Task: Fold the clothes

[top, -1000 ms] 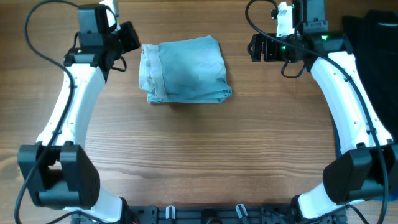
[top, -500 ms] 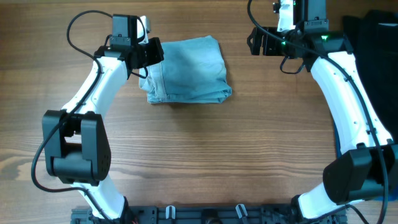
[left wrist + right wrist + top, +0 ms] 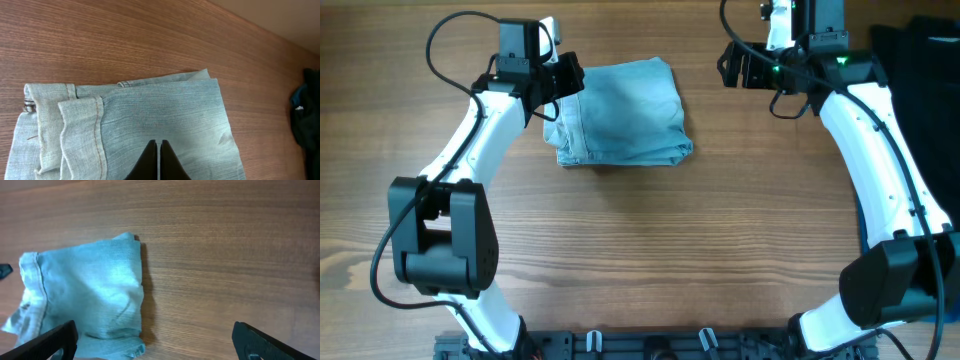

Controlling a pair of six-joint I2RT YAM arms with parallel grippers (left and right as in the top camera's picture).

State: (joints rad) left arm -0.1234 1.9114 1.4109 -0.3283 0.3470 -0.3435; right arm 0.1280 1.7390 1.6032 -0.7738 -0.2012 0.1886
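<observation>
The clothes, a pair of light blue denim shorts [image 3: 625, 110], lie folded into a thick rectangle at the table's far middle. My left gripper [image 3: 572, 80] is over their left edge, where the waistband and seams bunch up. In the left wrist view its black fingertips [image 3: 158, 143] are pressed together with nothing between them, well above the flat denim [image 3: 165, 107]. My right gripper [image 3: 728, 70] hangs wide open to the right of the shorts, apart from them. In the right wrist view the shorts [image 3: 90, 290] lie at the left, by the left finger [image 3: 55, 340].
A dark garment [image 3: 920, 70] lies at the table's far right edge, behind the right arm, and shows at the right edge of the left wrist view [image 3: 307, 110]. Bare wood [image 3: 650, 250] spreads in front of the shorts.
My left arm has swung in from the far left to sit over the shorts' left edge, shut the whole time. The right arm and the shorts have hardly moved.
</observation>
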